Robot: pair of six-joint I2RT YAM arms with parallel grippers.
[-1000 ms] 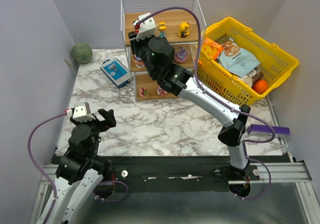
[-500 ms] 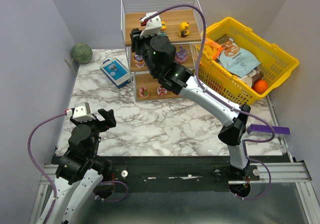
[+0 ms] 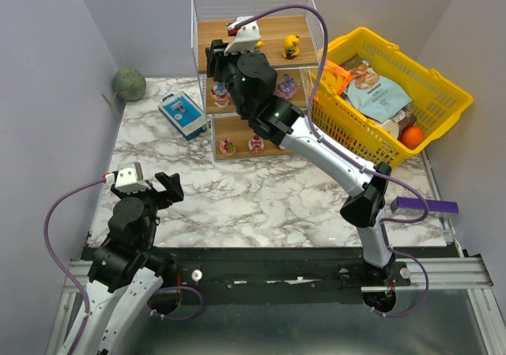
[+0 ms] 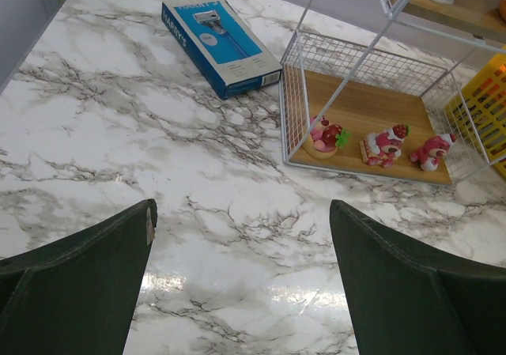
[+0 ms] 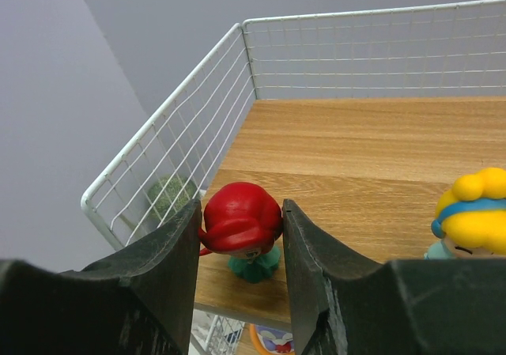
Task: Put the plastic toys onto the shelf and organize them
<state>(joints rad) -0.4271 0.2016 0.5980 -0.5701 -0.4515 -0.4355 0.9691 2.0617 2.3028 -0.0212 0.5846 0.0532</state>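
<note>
The right arm reaches from its base at the near right edge, across the marble table, up to the left near corner of the top tier of the shelf. Its elbow is bent low and its wrist is lifted. The right gripper clamps a red-haired toy by its glossy round head, one dark matte finger pressed on each side. The toy's teal base sits at the near edge of the pale wooden board, though it is hard to say whether it touches the wood. A toy with yellow hair and a blue band stands just to the right.

The shelf has thin white wire-mesh walls and grained boards. Three pink-red cake-like toys stand in a row on the bottom tier, and a pink-purple toy is on the middle one.

The left arm is folded at the near left, and the left gripper is spread wide and empty above the veined tabletop.
</note>
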